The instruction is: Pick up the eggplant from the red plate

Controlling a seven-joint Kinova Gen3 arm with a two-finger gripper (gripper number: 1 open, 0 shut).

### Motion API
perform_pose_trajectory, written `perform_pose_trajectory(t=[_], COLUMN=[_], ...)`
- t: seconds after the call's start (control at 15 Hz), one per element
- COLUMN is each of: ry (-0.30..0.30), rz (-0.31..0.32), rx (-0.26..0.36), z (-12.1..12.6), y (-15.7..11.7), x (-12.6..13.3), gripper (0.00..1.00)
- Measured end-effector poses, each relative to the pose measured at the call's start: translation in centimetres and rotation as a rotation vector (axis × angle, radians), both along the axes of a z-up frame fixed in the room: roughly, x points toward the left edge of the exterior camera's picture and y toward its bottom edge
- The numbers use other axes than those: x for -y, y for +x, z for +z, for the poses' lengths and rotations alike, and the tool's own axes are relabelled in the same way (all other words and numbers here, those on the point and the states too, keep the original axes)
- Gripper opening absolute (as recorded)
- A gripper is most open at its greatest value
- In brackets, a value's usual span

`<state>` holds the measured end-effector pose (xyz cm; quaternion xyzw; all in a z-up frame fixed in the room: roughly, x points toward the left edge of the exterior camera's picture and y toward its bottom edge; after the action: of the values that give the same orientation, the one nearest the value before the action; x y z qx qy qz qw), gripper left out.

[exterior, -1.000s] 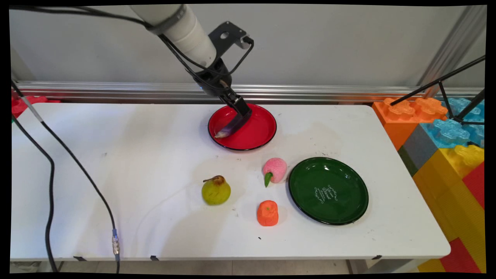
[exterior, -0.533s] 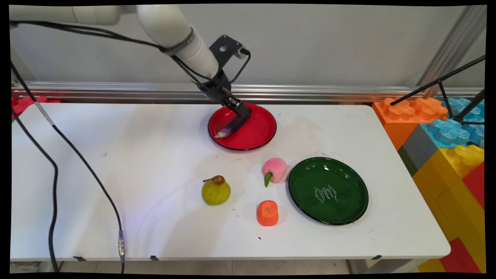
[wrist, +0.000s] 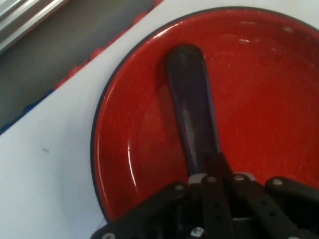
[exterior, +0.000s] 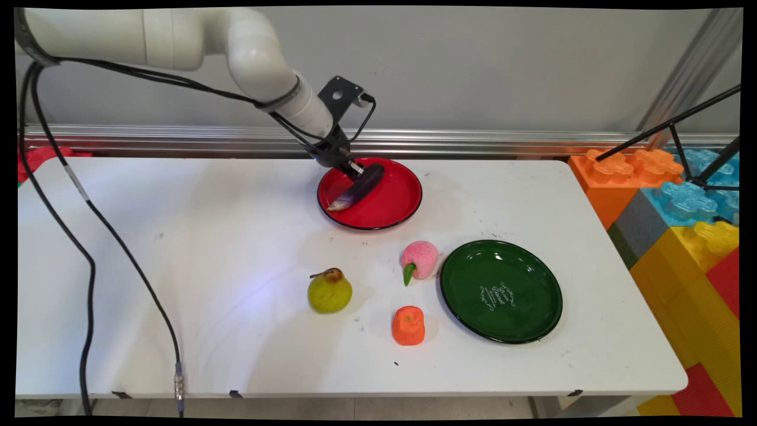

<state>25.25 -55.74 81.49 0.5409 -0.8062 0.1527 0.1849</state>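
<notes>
Now the claw [exterior: 362,175] sits clenched on the eggplant [exterior: 355,191], whose long axis slants across the red plate [exterior: 396,204] toward the worktop's near-left corner.

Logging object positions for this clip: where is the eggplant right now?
In the main view, the eggplant lies in the red plate at the table's far middle, with the pincer at its dark upper end.

A robot lab — white table [exterior: 177,236], toy fruit, giant foam blocks [exterior: 680,219], tripod [exterior: 698,136].
</notes>
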Motion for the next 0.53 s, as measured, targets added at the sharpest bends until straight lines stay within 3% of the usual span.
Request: perform_pose_trajectory(t=[0.2, 0.27, 0.53], ry=[0.011, 0.013, 0.010], rz=[0.007, 0.004, -0.014], rx=[-0.021, -0.031, -0.053], z=[-1.6, -1.8, -2.3], y=[0.3, 0.2, -0.1], x=[0.7, 0.8, 1.4], gripper=[0.00, 1.00, 1.00])
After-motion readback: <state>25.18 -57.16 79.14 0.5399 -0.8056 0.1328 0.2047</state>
